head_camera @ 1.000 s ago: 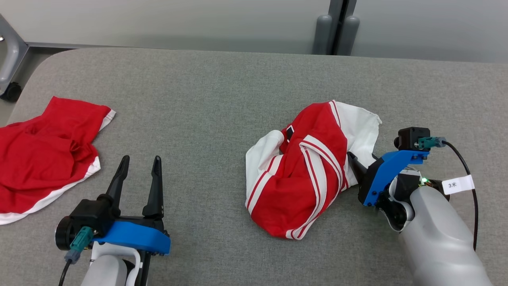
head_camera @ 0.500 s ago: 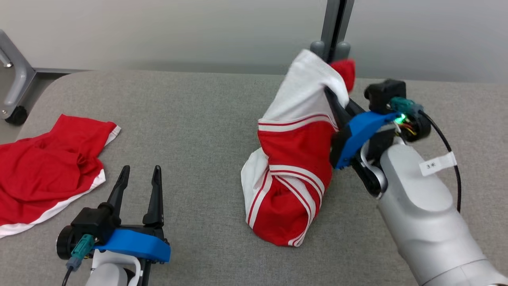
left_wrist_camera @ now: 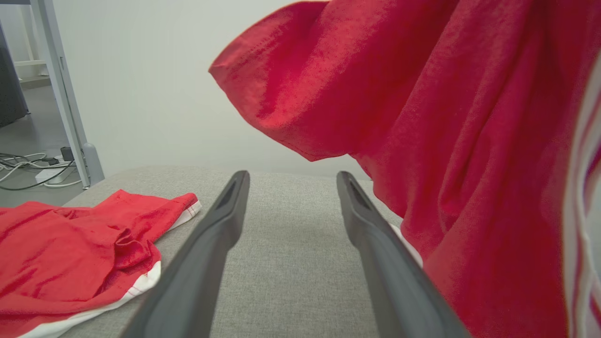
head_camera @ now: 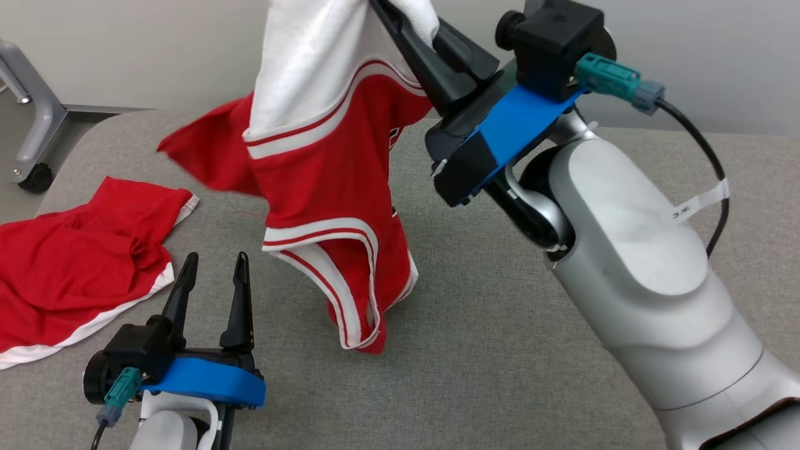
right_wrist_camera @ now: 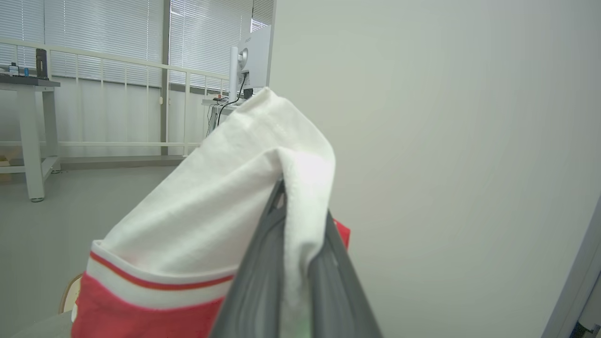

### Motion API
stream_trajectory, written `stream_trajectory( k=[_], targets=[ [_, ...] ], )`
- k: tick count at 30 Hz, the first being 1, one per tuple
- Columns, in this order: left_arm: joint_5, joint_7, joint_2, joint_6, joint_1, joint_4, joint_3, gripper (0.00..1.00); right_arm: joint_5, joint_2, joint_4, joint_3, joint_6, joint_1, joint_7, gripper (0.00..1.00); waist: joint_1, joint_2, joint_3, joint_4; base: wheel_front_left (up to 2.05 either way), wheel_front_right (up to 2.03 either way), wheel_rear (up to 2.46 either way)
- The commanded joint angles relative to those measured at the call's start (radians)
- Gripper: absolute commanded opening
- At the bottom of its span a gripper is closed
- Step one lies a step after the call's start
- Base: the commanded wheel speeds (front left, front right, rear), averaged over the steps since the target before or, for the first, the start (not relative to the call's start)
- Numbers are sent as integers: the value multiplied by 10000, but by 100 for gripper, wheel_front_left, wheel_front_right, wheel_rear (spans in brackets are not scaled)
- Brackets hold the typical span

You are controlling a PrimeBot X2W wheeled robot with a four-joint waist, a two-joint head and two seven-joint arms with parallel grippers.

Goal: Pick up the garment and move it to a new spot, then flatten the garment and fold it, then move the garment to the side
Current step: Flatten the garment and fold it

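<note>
The garment, red with white panels and striped trim, hangs well above the grey table; its lowest fold reaches the tabletop. My right gripper is raised at the top of the head view, shut on a white upper edge of the garment. The right wrist view shows the right gripper pinching white cloth between its dark fingers. My left gripper stands open at the lower left, nothing between its fingers. In the left wrist view the left gripper points at bare table, the garment hanging just to its right.
A second red cloth with a white hem lies crumpled at the table's left edge, also in the left wrist view as the red cloth. A grey metal frame leg with a castor stands off the far left corner. A pale wall runs behind the table.
The right gripper has closed on the garment's edge and lifted it from a crumpled heap on the table up and to the left. The head camera has tilted. The left gripper stayed put.
</note>
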Motion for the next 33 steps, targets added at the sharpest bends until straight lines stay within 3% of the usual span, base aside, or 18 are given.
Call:
stream_trajectory(
  k=[1, 7, 15, 16, 17, 22, 25, 29, 33],
  targets=[
    [33, -49, 28, -35, -11, -45, 12, 100, 1, -152, 53, -105, 1, 33, 5, 0, 1, 0, 23, 5, 0, 0, 0],
    [109, -48, -44, -53, -125, -129, -67, 100, -151, -1015, 1216, -1187, 1, 1068, 318, 0, 1, 0, 275, 50, 0, 0, 0],
    [156, -49, -89, -93, -667, -133, -517, 100, -586, -1876, 4599, -3071, 1, 1371, -551, 0, 1, 0, 929, 414, 0, 0, 0],
    [149, -48, -78, -97, -735, -137, -561, 100, -656, -1878, 4984, -3164, 3, 1295, -561, 37, 1, 0, 1002, 445, 0, 0, 0],
    [152, -48, -64, -101, -791, -142, -605, 100, -695, -1854, 5311, -3218, 3, 1219, -518, 100, 1, 0, 1070, 467, 0, 0, 0],
    [136, -49, 2, -112, -876, -88, -653, 100, -1073, -1798, 6447, -3137, 1, 873, -42, 100, 1, 0, 1058, 423, 0, 0, 0],
    [105, -49, 45, -114, -699, 7, -590, 100, -1301, -1527, 6515, -2897, 3, 995, 218, 100, 1, 0, 770, 320, 0, 0, 0],
    [65, -49, 63, -114, -428, 83, -487, 100, -1121, -981, 5387, -1931, 3, 1780, 361, 100, 1, 0, 289, 138, 0, 0, 0],
    [31, -48, 78, -108, -240, 117, -429, 100, -667, -840, 3257, -786, 1, 3310, 879, 100, 1, 0, -41, 19, 0, 0, 0]
  ],
)
